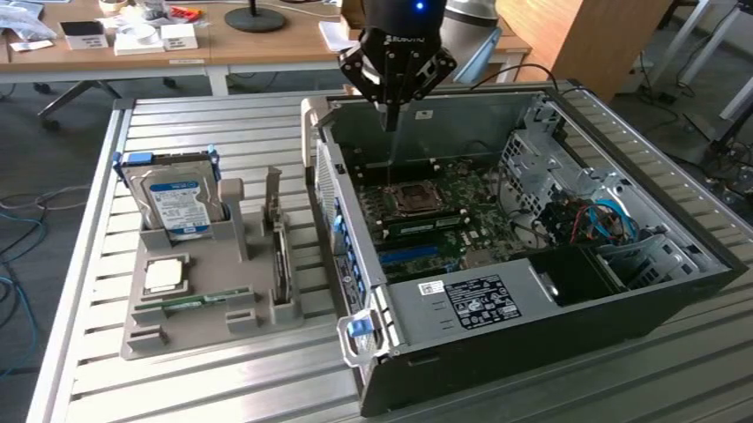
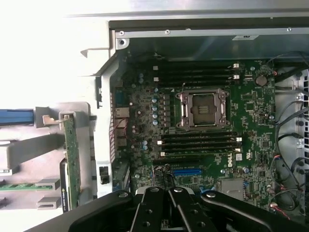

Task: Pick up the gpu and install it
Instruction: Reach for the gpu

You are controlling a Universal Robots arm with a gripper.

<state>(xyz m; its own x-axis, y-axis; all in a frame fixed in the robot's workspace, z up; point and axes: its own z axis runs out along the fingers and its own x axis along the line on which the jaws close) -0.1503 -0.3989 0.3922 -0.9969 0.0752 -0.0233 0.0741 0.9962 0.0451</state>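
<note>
Overhead, our gripper (image 1: 392, 113) hung pinched shut and empty above the open computer case (image 1: 612, 322), over its motherboard (image 1: 459, 203). Well off to its side, outside the case, the gpu (image 1: 280, 256) stood on edge in the gray holder (image 1: 176, 339).

Black linked end effector (image 1: 392, 115), blue wrist light (image 1: 414, 7), grey arm (image 1: 473, 18), silver pivot screws (image 2: 154, 190)

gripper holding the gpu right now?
No: the gripper hangs shut and empty over the open case, while the gpu stands on edge in the gray holder on the exterior view's left.
</note>
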